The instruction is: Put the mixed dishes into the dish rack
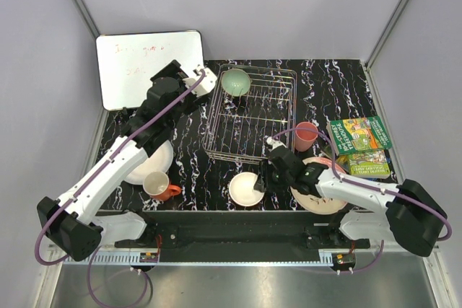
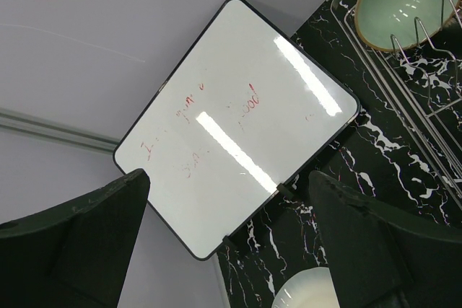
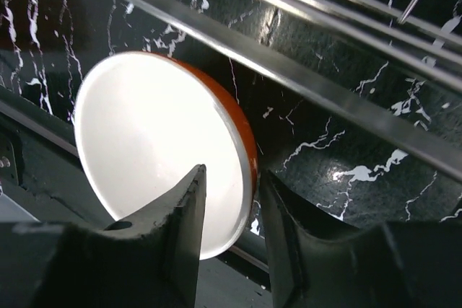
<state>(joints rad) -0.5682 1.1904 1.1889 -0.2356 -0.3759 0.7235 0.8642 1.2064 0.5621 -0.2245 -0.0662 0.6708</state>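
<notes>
Black marble-patterned table (image 1: 339, 84) between pale grey walls sets the scene for a dish-loading job barely begun. At centre frame in the overhead view, the dish rack (image 1: 253, 124) holds only the mint green bowl (image 1: 236, 81), propped in its upper-left corner.

Just below the rack, the right gripper (image 3: 231, 185) straddles the rim of the cream bowl (image 3: 151, 149), which shows an orange outer wall. One finger sits over the white inside and the other outside. The gap is narrow, but whether the pads are actually pressing cannot be told.

The left gripper (image 2: 227, 178) hangs spread wide and empty at the rack's upper-left corner, facing the whiteboard (image 2: 238, 106).

Waiting on the table are the white plate (image 1: 157, 161) and orange mug (image 1: 157, 184) at lower left. The small pink cup (image 1: 306, 135) stands right of the rack, and the pink-and-cream plate (image 1: 312, 202) lies partly under the right arm. A green book (image 1: 359, 135) rests further right.

The likely hazard is the pinch itself: a one-sided hold on a glossy rim could let the bowl swing or slip on the lift. The rack's near wire lies close ahead, so a low carry could clip it.
</notes>
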